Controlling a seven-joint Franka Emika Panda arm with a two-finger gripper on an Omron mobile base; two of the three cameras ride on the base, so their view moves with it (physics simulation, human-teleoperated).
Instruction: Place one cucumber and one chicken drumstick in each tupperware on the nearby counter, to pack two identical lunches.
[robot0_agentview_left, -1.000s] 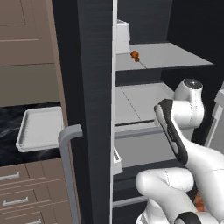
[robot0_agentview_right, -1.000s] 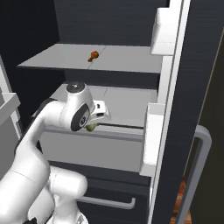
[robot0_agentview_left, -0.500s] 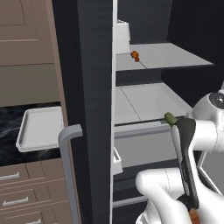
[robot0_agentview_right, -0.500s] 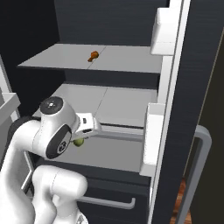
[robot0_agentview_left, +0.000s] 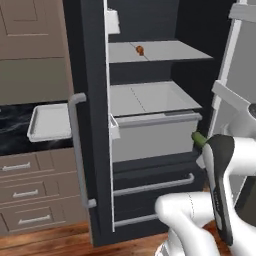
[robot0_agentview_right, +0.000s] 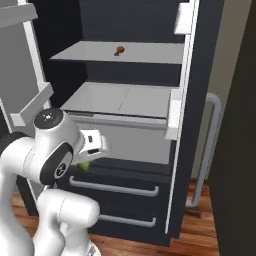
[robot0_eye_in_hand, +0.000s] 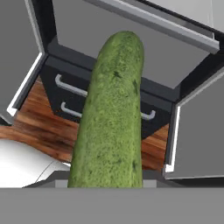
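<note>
The hand (robot0_agentview_right: 86, 161) is clamped on the cucumber (robot0_eye_in_hand: 111, 113); cucumber juts forward from it, before the fridge drawers (robot0_eye_in_hand: 105, 98).

The robot's arm has swung down and out of the open fridge over the last second, carrying the cucumber (robot0_eye_in_hand: 110, 113) in its hand (robot0_agentview_right: 86, 159). A second ago the hand hung level with the fridge's lower shelf; now it is lower, before the white drawer.

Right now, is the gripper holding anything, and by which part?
Yes: the gripper holds a cucumber by its near end; the rest points away from the hand.
</note>
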